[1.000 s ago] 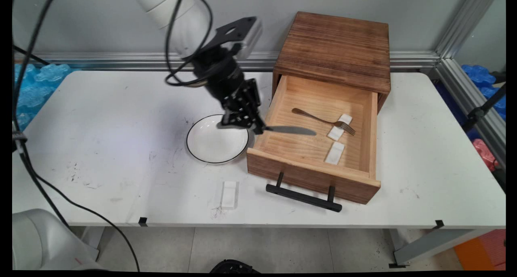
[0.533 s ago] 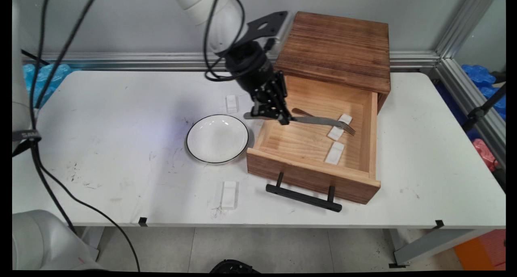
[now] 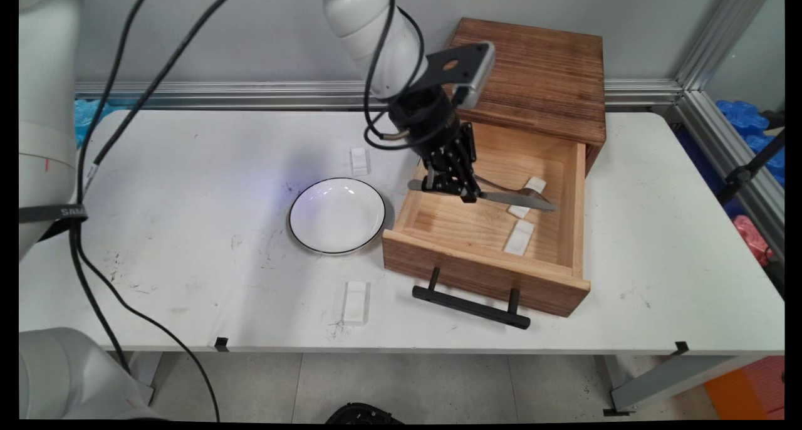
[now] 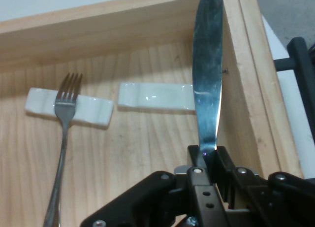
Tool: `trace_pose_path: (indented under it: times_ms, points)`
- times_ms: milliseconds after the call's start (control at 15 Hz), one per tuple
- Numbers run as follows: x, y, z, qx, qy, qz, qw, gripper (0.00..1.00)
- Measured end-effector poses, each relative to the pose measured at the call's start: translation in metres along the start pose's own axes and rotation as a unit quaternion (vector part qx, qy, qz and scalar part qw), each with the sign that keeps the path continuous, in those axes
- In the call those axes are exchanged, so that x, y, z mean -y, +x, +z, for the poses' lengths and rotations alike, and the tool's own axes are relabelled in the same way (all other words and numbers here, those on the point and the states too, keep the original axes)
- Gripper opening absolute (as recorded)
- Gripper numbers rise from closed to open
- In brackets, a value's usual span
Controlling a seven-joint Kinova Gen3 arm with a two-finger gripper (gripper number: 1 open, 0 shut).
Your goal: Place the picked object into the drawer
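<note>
The black two-finger gripper [image 3: 465, 194] is pinching a silver table knife [image 4: 206, 79] over the open wooden drawer [image 3: 485, 264]; that blade is looking unlikely to knock the metal fork [image 4: 64, 133] off its white rest [image 4: 93, 111].

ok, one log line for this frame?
gripper: shut on knife | position: over open drawer | inside: fork on one rest, second rest bare | table: plate
</note>
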Motion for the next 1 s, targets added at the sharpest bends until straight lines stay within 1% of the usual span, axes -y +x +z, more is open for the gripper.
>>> trace_pose_path:
  times_ms: [267, 533, 733, 1000]
  points:
    - [0.008, 0.002, 0.019, 0.007, -0.001, 0.011, 0.9999, 0.0]
    - [0.019, 0.005, 0.036, 0.01, 0.005, 0.016, 0.9998, 0.0]
    - [0.026, 0.006, 0.047, 0.013, 0.011, 0.016, 0.9997, 0.0]
    - [0.029, 0.007, 0.062, 0.017, 0.011, 0.01, 0.9998, 0.0]
